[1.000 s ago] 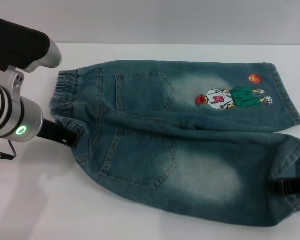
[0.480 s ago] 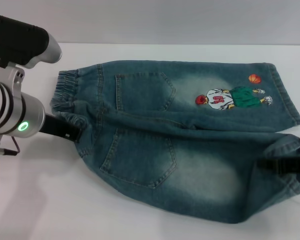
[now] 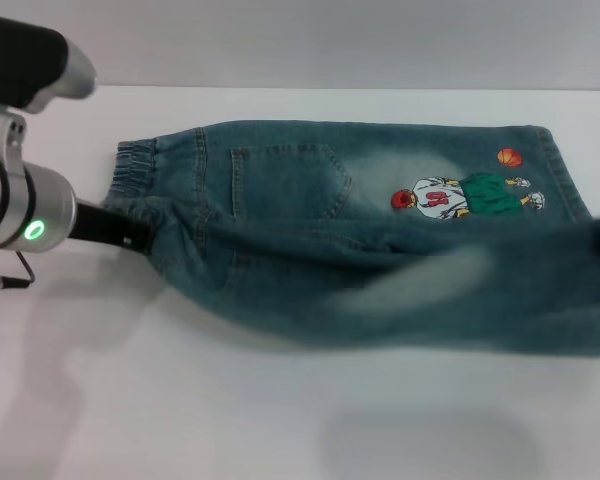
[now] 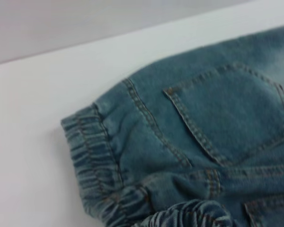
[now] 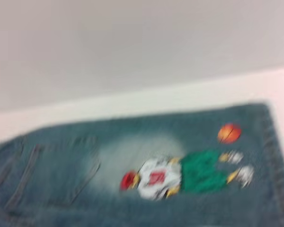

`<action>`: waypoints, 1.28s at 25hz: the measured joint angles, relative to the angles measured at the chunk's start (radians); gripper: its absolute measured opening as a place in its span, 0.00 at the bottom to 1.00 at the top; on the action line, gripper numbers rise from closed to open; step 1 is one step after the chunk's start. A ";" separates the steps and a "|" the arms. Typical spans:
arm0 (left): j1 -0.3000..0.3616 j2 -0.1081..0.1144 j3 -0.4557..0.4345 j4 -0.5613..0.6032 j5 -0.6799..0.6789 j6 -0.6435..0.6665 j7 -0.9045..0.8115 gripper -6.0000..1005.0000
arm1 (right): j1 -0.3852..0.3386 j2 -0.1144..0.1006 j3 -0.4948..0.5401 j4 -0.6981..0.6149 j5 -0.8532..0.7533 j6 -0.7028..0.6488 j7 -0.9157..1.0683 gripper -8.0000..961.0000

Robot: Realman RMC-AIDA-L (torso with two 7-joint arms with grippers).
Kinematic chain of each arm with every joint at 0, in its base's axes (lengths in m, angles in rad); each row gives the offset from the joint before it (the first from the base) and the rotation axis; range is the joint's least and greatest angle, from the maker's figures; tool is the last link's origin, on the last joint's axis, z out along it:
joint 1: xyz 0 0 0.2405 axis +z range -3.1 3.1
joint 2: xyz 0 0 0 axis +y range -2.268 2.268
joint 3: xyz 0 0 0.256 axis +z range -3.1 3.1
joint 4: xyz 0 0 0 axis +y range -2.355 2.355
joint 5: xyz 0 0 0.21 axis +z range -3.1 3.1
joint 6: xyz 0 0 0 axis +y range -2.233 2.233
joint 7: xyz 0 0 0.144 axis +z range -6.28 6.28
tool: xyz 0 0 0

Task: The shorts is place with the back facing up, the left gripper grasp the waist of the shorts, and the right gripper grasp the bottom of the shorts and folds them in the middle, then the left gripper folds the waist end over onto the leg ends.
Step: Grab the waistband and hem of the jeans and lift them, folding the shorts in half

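- The blue faded denim shorts (image 3: 360, 240) lie lengthwise across the white surface (image 3: 180, 400), back pockets up, with the ruffled elastic waist of the shorts (image 3: 135, 165) toward the surface's left edge and the leg ends toward its right edge.
- The near half of the shorts is raised off the surface and blurred by motion, curling toward the far leg that carries the small cartoon basketball-player print (image 3: 467, 195); a shadow lies on the bare surface under it.
- The left gripper (image 3: 130, 235), a black claw on a silver-white arm with a green light ring, sits at the near end of the waistband; its fingers are pinching the gathered denim there.
- The right gripper does not show clearly at the right edge of the head view, but its fingers are pinching the hem.
- Judged from its drape, the denim is soft and fairly light but thick: it sags between holds and bunches at the elastic.
- Best holds look to be the stitched hem and the waistband, where layered cloth gives the fingers something firm.
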 joint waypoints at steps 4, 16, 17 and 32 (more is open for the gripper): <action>0.002 0.001 -0.029 0.000 -0.012 0.031 0.003 0.06 | -0.003 0.000 0.052 -0.008 0.045 -0.039 -0.039 0.03; -0.025 0.003 -0.057 0.017 -0.054 0.157 0.009 0.06 | 0.041 -0.003 0.100 -0.030 0.073 -0.129 -0.079 0.04; -0.028 0.003 -0.058 0.024 -0.061 0.171 0.009 0.06 | 0.043 -0.002 0.104 -0.033 0.079 -0.137 -0.086 0.04; -0.085 0.001 -0.083 0.121 -0.094 0.309 0.009 0.11 | 0.104 -0.002 0.187 -0.186 0.192 -0.215 -0.188 0.05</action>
